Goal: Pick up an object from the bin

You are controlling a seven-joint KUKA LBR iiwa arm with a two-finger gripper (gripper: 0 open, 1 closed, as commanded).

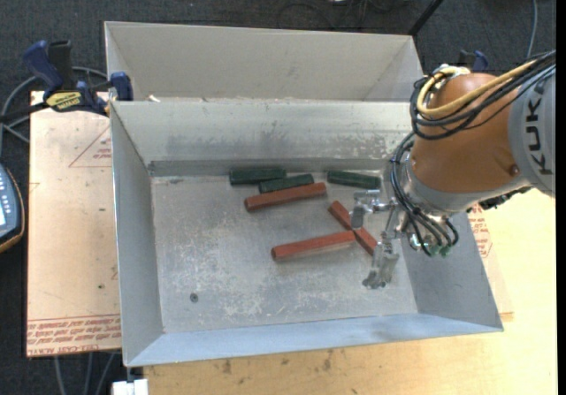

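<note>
End effector: low over the bin floor, front right; nothing seen in its grasp; released or clenched cannot be told.
Long red bar: flat, just left of it.
Short red bar: slanted, beside the long one's right end.
Third red bar, dark green bars: near the back wall.
Step, as judged: approach, nothing lifted yet. Next move calls for centring across one bar's narrow width.

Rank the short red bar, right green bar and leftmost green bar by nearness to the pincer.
1. Short red bar, beside the pincer.
2. Right green bar, by the back wall.
3. Leftmost green bar, back left.
</note>
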